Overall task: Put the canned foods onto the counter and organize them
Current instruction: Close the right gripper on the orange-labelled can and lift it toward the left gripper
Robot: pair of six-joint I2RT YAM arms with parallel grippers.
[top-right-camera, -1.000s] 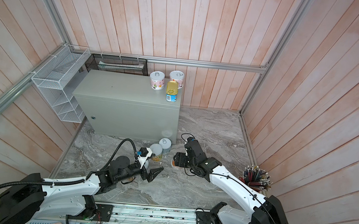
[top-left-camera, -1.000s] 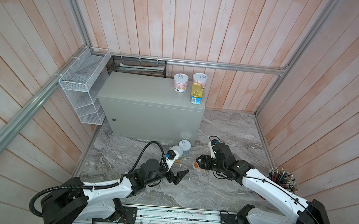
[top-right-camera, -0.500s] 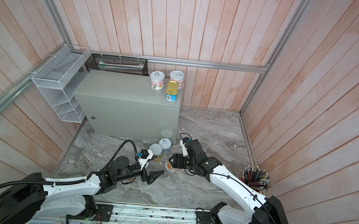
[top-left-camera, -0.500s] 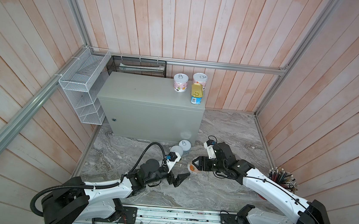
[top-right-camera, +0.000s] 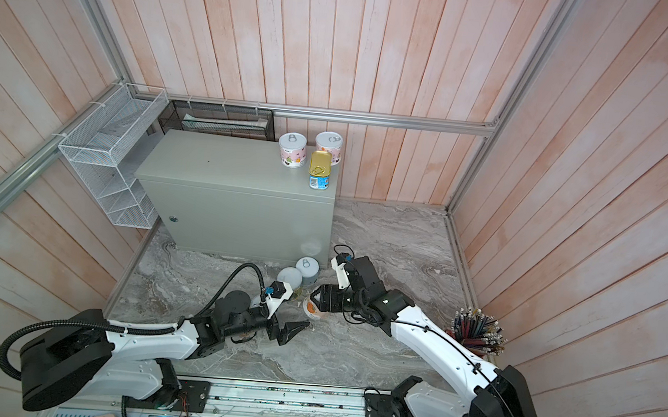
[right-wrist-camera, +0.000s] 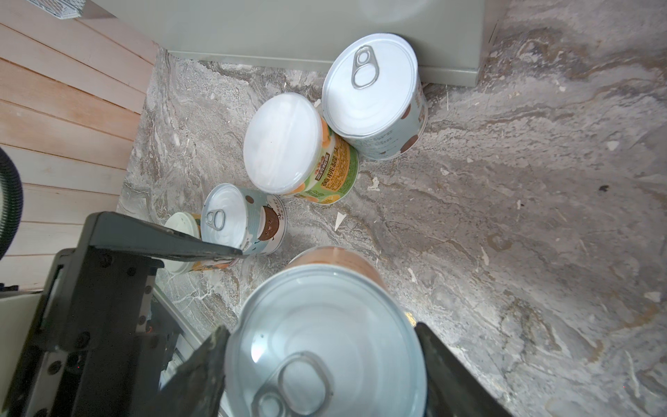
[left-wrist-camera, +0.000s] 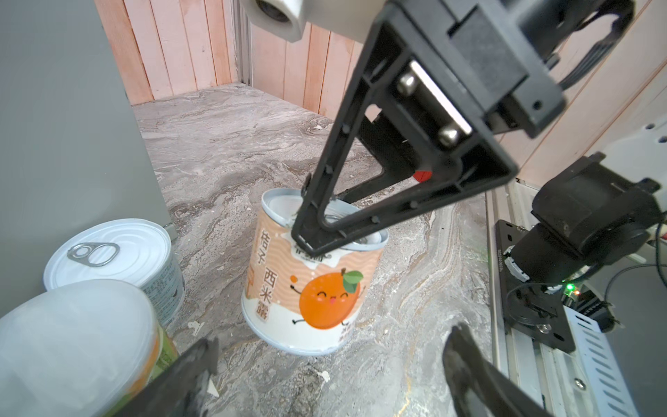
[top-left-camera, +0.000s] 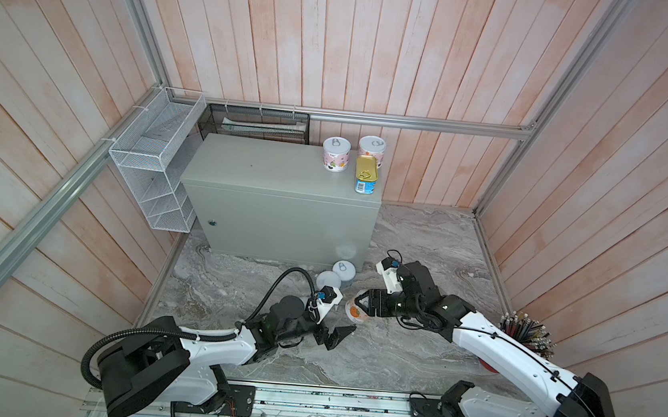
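Seven are round: a pink can (top-left-camera: 335, 155) and a pale can (top-left-camera: 372, 148) on the grey worktop (top-left-camera: 261, 165), plus an orange can (left-wrist-camera: 310, 289), a pull-tab can (right-wrist-camera: 371, 97), a plastic-lidded can (right-wrist-camera: 283, 144), a small blue can (right-wrist-camera: 231, 213) and a cream-lidded can (right-wrist-camera: 182, 224) off it. There is one gold-topped tin (top-left-camera: 365, 173), one wire basket (top-left-camera: 149, 158) and one pencil cup (top-left-camera: 524, 334).

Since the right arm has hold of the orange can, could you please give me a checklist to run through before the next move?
1. Grip: right gripper, jaws clamped on both sides of the orange can: ok.
2. Can lifted off the marble surface: cannot tell.
3. Path: left gripper open, empty, but close beside the can: not ok.
4. Room on the counter: bare top left of the pink can: ok.
5. Neighbours: green-labelled can stands apart from the held can: ok.
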